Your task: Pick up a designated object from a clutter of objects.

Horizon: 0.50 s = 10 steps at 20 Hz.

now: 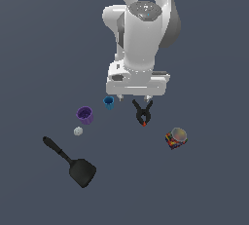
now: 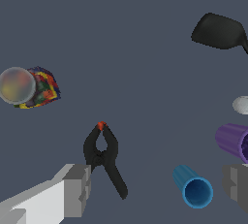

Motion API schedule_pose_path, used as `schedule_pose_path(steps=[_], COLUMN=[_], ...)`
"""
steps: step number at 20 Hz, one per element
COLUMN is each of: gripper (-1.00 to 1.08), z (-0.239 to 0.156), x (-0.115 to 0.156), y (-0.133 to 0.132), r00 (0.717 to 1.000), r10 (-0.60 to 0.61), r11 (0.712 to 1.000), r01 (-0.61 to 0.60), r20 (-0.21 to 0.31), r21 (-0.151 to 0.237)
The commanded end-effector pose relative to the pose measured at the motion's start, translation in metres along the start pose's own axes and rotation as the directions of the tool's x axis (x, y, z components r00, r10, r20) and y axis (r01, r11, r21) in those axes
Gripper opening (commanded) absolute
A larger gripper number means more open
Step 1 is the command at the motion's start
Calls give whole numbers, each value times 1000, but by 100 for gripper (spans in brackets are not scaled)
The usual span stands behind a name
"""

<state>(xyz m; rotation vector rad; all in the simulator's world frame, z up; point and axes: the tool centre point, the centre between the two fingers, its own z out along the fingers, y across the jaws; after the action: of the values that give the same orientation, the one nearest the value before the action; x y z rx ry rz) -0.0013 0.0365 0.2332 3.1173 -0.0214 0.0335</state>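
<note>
- A dark slate-blue floor (image 1: 204, 190) lies flat below the fingers (image 2: 77, 189) and runs out past them on every side, to the edges of the exterior view.
- Its colour is matte and even, one tone from under the fingers to the far corners.
- In the wrist view the floor fills the stretch between the two fingers and beyond their tips.
</note>
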Motion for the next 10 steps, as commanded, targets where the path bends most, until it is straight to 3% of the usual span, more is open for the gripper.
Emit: schedule_pose_path(steps=[1, 10], gripper=[100, 100], z=[25, 107], x=[-7, -44], y=[-11, -47], r00=[1000, 1000], r10=[2, 11], r11=[1000, 1000], r01=[-2, -11], r20=[3, 12], r21=[2, 11])
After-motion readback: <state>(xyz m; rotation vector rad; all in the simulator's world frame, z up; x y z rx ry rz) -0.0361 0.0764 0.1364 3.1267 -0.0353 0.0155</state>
